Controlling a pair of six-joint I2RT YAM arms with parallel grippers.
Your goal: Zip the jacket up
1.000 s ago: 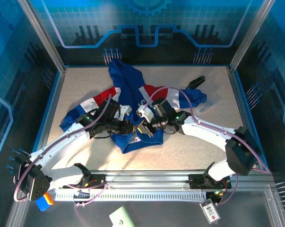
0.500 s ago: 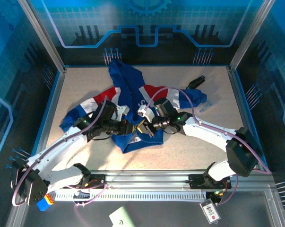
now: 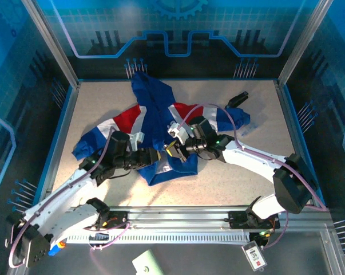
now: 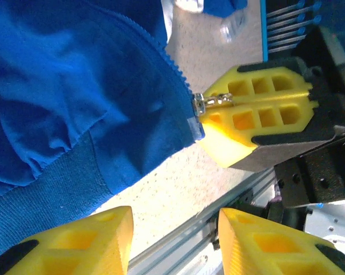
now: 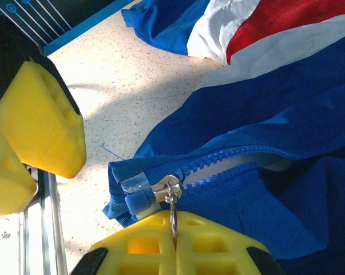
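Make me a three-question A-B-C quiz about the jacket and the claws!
1. Where on the jacket is the zipper slider? A bottom edge; B by the hood; C on a sleeve.
2. The jacket's stripes are? A green and black; B red and white; C pink and orange.
3. The right claw is? A wide open; B holding a sleeve; C shut on the zipper pull.
Answers: A, it sits at the zipper's bottom end; B, red and white bands cross the blue; C, it pinches the pull.
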